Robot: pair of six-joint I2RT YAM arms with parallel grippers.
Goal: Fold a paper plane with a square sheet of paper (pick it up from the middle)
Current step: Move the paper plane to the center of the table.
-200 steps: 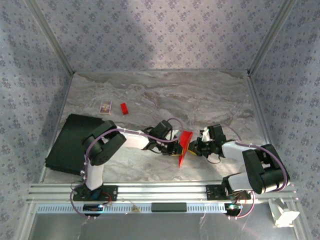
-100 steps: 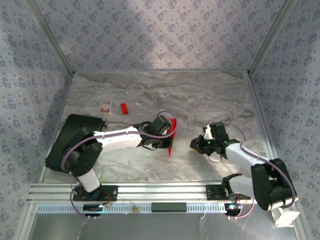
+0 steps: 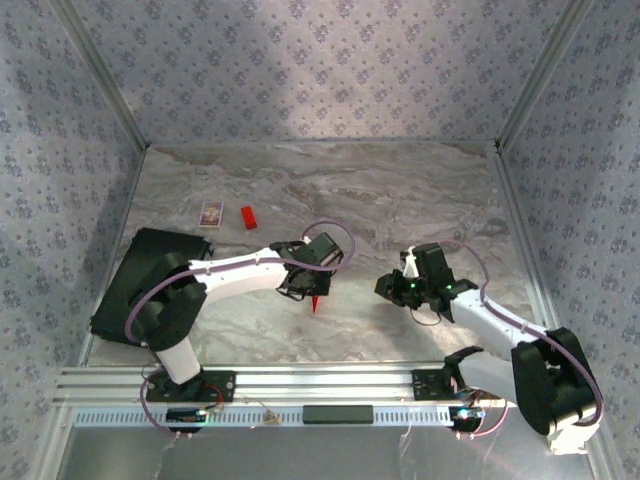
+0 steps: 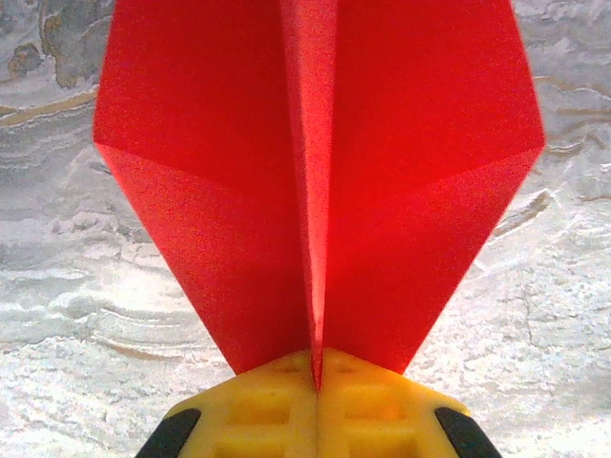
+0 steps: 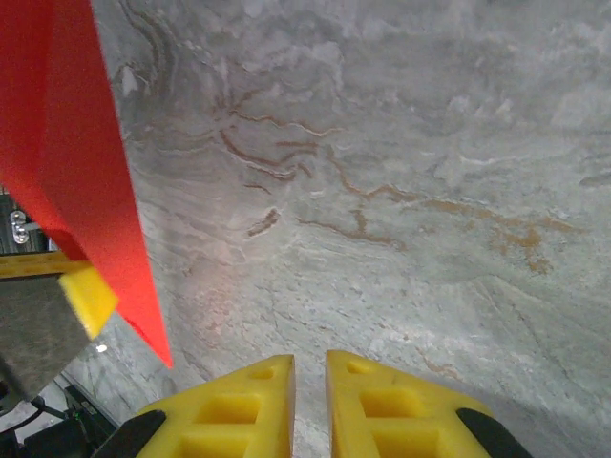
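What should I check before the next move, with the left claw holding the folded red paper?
1. Left claw shut on the paper plane at its centre crease: ok.
2. Right claw apart from the paper, fingers slightly parted, nothing between them: ok.
3. Wings matching on either side of the crease: ok.
4. Plane's tip off the table: cannot tell.
5. Red block and patterned card far from both claws: ok.

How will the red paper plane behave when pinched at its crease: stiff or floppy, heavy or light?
Probably light: the left pincer grips the paper plane by its centre crease alone. Likely stiff along that crease; its wings look flat, though thin paper may flex.
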